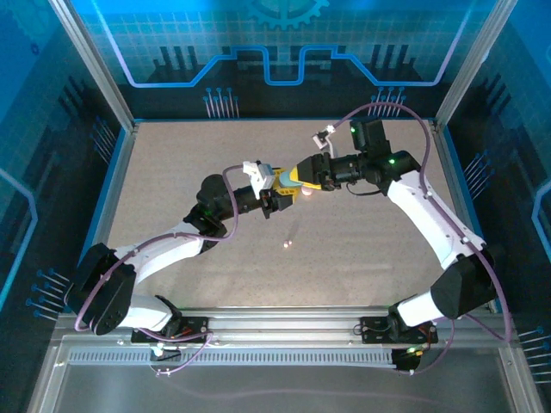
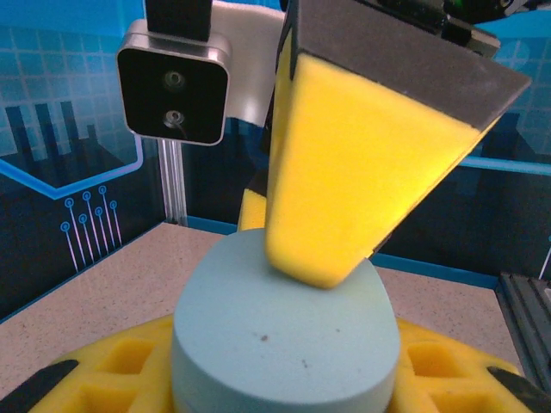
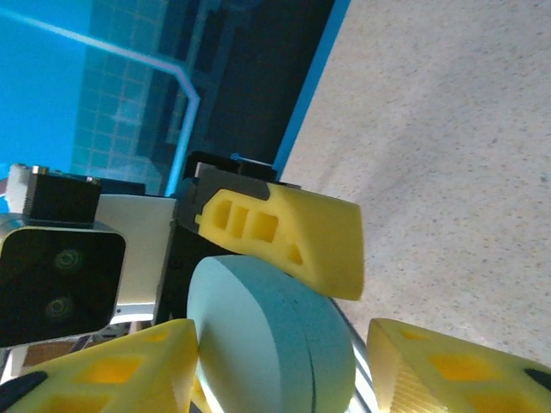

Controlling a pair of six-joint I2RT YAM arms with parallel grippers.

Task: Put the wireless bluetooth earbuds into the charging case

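Note:
A light teal, pebble-shaped charging case (image 2: 284,335) sits closed, with my left gripper (image 2: 284,383) shut on it between yellow fingers (image 2: 112,370). Both grippers meet above the middle of the table, the left gripper (image 1: 275,194) facing the right gripper (image 1: 298,179). My right gripper (image 3: 284,370) stands open around the same case (image 3: 275,344). Its left finger (image 3: 103,366) lies against the case's flat face, and its right finger (image 3: 456,370) stays apart from the case. Two tiny pale pink earbuds lie on the table in front of the grippers.
The speckled beige table (image 1: 172,189) is walled by aluminium posts and blue panels at the back and sides. The right wrist camera (image 2: 176,82) hangs close beside the left gripper. The left wrist camera (image 3: 60,275) sits beside the case.

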